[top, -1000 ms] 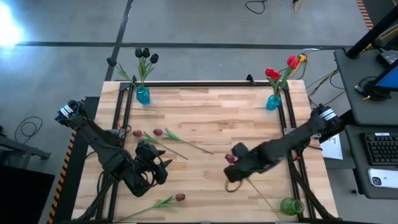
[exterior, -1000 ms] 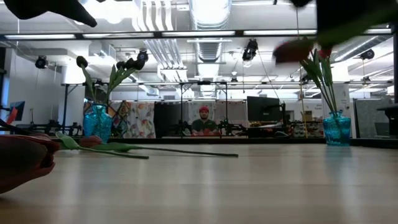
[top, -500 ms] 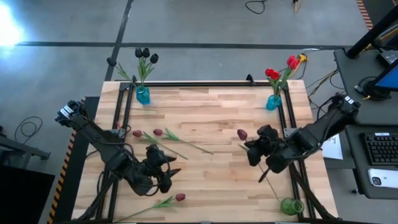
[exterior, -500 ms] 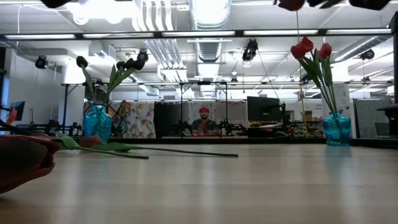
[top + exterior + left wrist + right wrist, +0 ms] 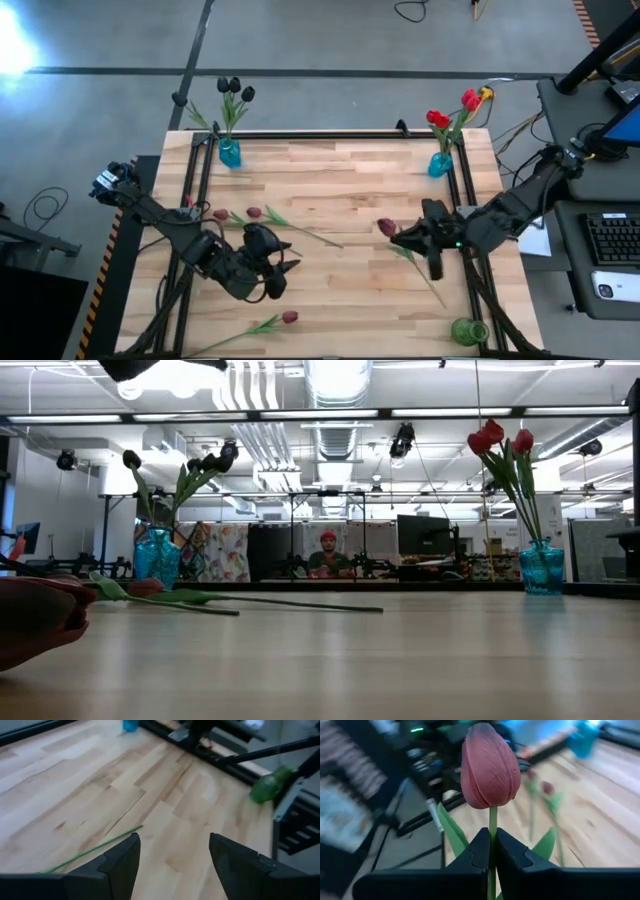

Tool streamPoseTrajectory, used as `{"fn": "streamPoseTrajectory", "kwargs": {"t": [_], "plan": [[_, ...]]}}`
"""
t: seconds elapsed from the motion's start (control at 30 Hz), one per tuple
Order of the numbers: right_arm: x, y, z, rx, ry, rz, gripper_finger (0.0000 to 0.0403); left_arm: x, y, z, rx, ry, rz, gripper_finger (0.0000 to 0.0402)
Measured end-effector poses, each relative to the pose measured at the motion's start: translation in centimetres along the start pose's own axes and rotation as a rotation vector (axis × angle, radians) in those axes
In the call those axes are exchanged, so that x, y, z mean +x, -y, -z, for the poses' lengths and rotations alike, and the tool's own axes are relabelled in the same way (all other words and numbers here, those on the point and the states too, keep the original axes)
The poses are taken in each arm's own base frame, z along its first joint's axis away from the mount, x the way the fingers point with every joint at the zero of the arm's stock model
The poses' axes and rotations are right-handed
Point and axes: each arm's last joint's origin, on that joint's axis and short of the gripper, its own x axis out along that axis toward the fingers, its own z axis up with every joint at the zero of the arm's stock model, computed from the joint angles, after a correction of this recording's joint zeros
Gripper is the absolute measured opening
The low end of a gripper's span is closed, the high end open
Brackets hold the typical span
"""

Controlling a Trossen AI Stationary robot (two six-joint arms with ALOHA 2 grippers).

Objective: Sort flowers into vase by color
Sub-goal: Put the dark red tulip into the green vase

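Tulips are what's getting sorted here, and one maroon tulip (image 5: pixel 490 767) is up in the air right now, its stem pinched tight just under the head by the right claw (image 5: pixel 408 236), over the right half of the wooden surface (image 5: pixel 340 180). So I'd say this is the carry step.

Two blue vases sit at the far edge: the left vase (image 5: pixel 229 152) has dark blooms, the right vase (image 5: pixel 439 164) has bright red ones. The held head looks dull maroon to me, so picking the right vase is the tricky call. Next move probably needs the stem tipped upright and threaded into the narrow neck of the empty green vase at the near right.

The left claw (image 5: pixel 172 855) hangs over the left-centre of the surface, partly open, holding nothing. Three more tulips (image 5: pixel 250 213) are lying flat nearby.
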Motion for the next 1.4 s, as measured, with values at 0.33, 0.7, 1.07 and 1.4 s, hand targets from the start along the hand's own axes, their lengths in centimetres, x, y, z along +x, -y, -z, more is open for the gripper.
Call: {"fn": "streamPoseTrajectory", "kwargs": {"t": [0.33, 0.7, 1.07, 1.4], "plan": [[-4.7, -0.3, -0.6, -0.165, -0.039, -0.375, 0.0012, 0.9, 1.7, -1.6, -0.061, 0.13, 0.124, 0.0224], [-6.9, 1.3, 0.7, -0.196, 0.021, -0.776, 0.0012, 2.1, 2.7, -3.0, -0.184, 0.277, 0.17, 0.0224], [-6.4, 1.1, 2.9, -0.211, 0.064, -1.189, 0.0012, 1.5, 2.9, -3.9, -0.305, 0.321, 0.225, 0.0224], [-7.0, -0.3, 4.1, -0.278, 0.053, -1.33, 0.0012, 1.5, 2.9, -4.0, -0.379, 0.319, 0.241, 0.0224]]}}
